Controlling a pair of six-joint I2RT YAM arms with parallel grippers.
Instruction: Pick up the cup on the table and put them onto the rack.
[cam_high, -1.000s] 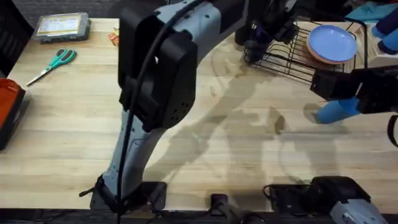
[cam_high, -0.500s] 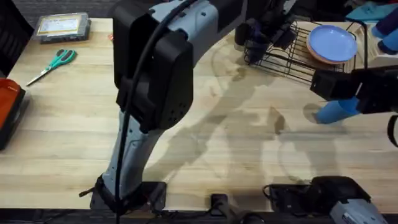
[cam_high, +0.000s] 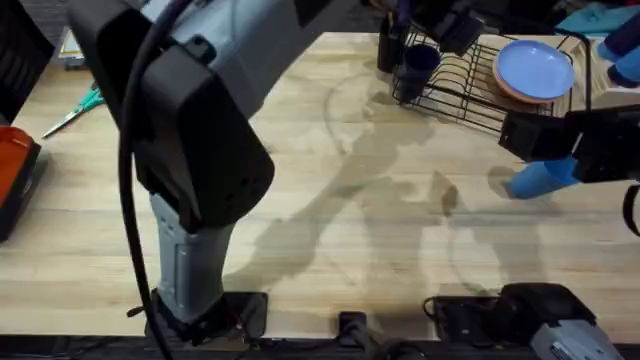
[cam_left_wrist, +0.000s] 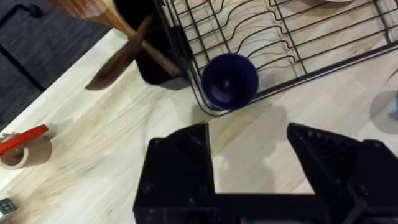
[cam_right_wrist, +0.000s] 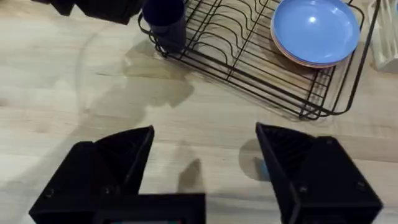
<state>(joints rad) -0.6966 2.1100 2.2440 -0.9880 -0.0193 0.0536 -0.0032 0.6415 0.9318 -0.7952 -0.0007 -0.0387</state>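
Navy cup racked, sky-blue cup waiting.

The dark navy plastic cup (cam_left_wrist: 230, 81) sits upright in a corner of the black wire dish rack (cam_left_wrist: 261, 37), left gripper (cam_left_wrist: 249, 155) wide and empty nearby; the right gripper (cam_right_wrist: 205, 155), also wide, hovers above the light sky-blue plastic cup (cam_high: 543, 178) beside the rack, ready to descend.

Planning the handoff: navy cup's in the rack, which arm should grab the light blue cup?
Right. Its pincer is open right over the light blue cup on the table. The left pincer is open too, but away at the rack corner by the navy cup.
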